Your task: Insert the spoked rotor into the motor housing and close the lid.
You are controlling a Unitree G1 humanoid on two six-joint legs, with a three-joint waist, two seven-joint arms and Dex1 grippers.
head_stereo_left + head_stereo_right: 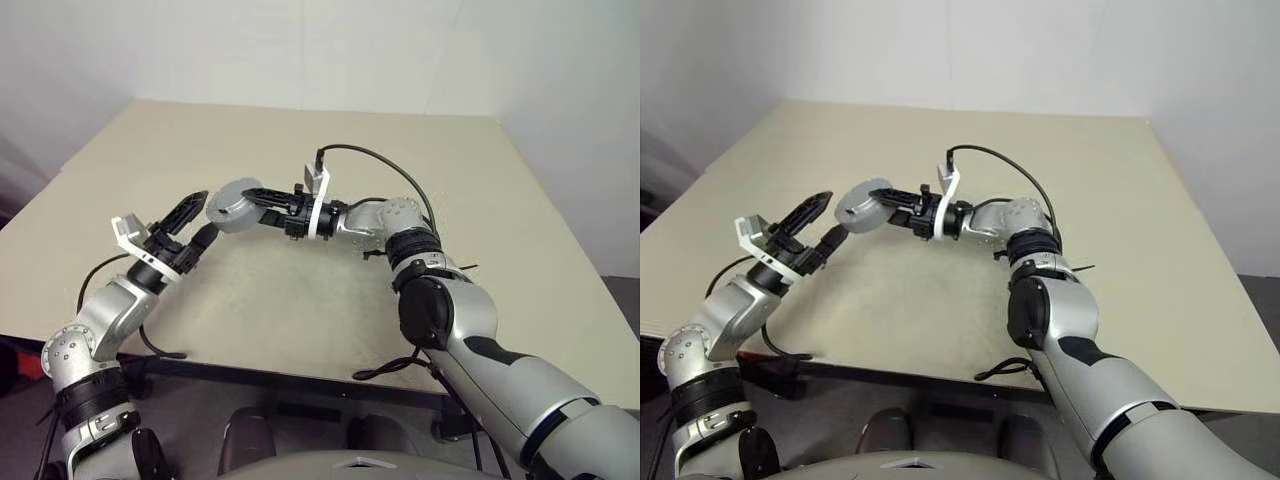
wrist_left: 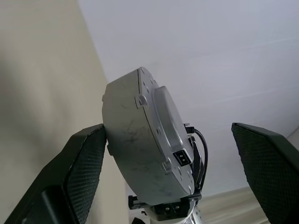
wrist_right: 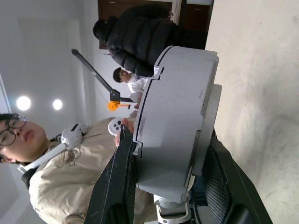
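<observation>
While the grey round motor housing is clamped edge-on between the fingers of the right gripper, it is held up clear of the table, above its near-left part. Judged: held aloft so the assy can be passed or checked, not set down.

Left gripper is spread wide, nothing in it; fingers sit either side of the housing, just beside its rim. One pad looks to touch the rim or nearly so, can't tell which. Lid face looks shut already, prob. rotor inside, not seen.

Table: beige, matt, plain. Beyond the housing: white walls. Person in tan jacket w/ a controller nearby; others behind.
</observation>
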